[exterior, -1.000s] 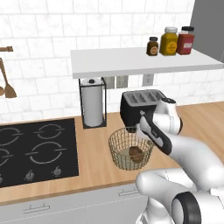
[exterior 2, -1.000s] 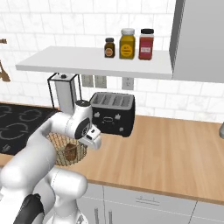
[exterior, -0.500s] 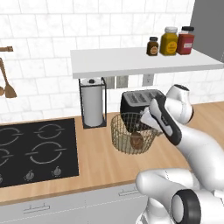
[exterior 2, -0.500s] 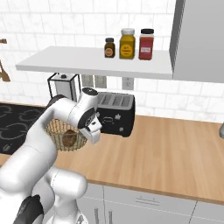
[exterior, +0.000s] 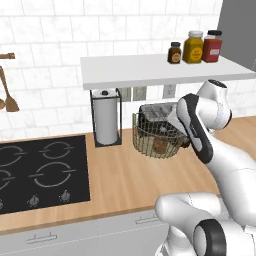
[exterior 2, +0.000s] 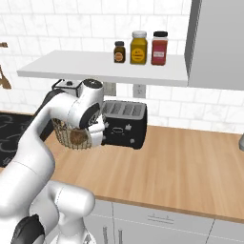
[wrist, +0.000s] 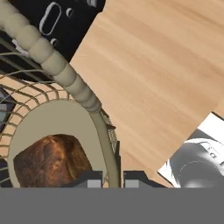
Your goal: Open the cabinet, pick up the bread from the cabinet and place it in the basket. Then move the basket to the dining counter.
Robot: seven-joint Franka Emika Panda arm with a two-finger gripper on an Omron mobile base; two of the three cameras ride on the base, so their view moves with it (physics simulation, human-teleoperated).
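Observation:
The round tan wire basket hangs tilted above the wood worktop, just in front of the toaster. The brown bread lies inside it on the pale bottom. My gripper is shut on the basket's rim, with one finger on each side of a wire. In the hand view the bread lies at the lower left. From the right base view the basket and the bread show partly behind my hand. The grey cabinet hangs at the upper right. The dining counter is out of view.
A black toaster stands against the wall behind the basket. A paper towel holder stands to its left, and a black hob lies further left. A white shelf with three jars hangs close above.
The basket with the bread has risen off the worktop and tilted, carried up and toward the toaster by my shut gripper. My arm has swung higher.

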